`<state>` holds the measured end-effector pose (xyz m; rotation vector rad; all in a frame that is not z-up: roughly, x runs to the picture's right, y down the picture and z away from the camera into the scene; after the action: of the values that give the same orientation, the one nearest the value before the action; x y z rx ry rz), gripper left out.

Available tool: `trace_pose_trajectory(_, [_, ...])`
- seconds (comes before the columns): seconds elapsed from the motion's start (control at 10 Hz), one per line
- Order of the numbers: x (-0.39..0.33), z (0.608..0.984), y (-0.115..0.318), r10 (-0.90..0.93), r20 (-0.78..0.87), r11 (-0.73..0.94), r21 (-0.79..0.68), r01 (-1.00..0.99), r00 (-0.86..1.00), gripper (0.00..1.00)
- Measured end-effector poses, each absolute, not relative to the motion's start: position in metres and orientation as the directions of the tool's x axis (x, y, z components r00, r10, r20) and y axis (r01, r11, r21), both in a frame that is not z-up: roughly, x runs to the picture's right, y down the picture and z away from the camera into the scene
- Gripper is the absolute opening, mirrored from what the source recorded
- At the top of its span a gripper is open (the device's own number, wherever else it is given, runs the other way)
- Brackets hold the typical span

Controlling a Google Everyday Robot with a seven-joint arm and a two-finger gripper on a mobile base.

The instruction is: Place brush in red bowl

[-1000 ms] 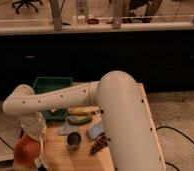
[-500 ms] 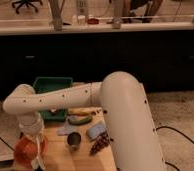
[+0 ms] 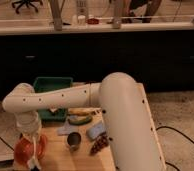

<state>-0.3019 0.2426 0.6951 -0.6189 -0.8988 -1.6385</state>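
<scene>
Smooth, rounded white arm [image 3: 121, 117], dark-dotted; claw [image 3: 34, 149] at lower left.

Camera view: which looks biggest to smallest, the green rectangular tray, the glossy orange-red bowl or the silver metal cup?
1. green rectangular tray
2. glossy orange-red bowl
3. silver metal cup
The gripper hangs over the bowl, hiding part of it.

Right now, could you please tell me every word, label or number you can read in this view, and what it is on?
No text is readable.
Bottles on the far counter: any labels cannot be made out.
Green tray, metal cup, red bowl: no print visible.
The claw hangs over the red bowl.
</scene>
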Motion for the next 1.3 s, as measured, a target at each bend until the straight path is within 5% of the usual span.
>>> trace_pose_trajectory(0.8, [-0.313,0.705,0.243,-0.535,0.801,-0.099,0.256,0.962,-0.268,0.78])
trace_pose_trajectory(1.3, [-0.312,0.709,0.244,-0.528,0.806,-0.103,0.251,0.963,-0.267,0.80])
